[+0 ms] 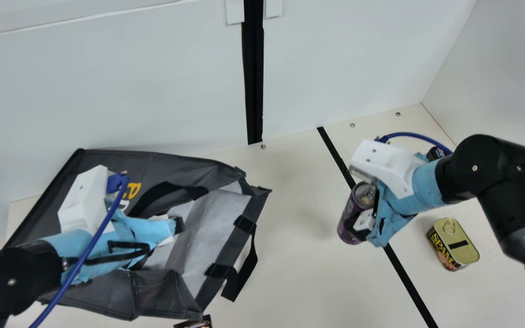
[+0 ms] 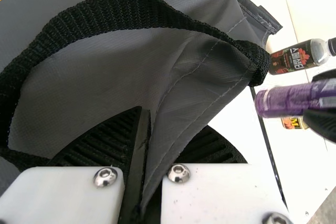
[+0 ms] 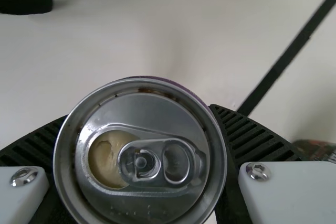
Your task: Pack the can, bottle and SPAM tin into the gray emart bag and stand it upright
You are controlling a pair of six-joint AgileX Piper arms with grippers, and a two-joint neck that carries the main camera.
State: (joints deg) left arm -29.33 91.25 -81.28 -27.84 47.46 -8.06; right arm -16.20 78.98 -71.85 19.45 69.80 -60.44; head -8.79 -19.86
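The gray bag (image 1: 153,171) lies on its side at the main view's left, its pale-lined mouth facing right. My left gripper (image 1: 178,226) is at the upper edge of that mouth; in the left wrist view this gripper (image 2: 144,166) is shut on the bag's edge (image 2: 210,103), below a black handle. My right gripper (image 1: 365,223) holds the purple can (image 1: 349,216) right of the bag; in the right wrist view the gripper (image 3: 142,145) has its fingers around the can (image 3: 157,182). The SPAM tin (image 1: 454,243) stands right of the can. The bottle (image 2: 296,57) shows behind my right arm.
A black strip (image 1: 408,273) runs across the table (image 1: 299,264) below the right gripper. White walls (image 1: 153,91) rise behind the bag and along the right side. A small dark printed item (image 1: 194,322) lies at the main view's bottom edge.
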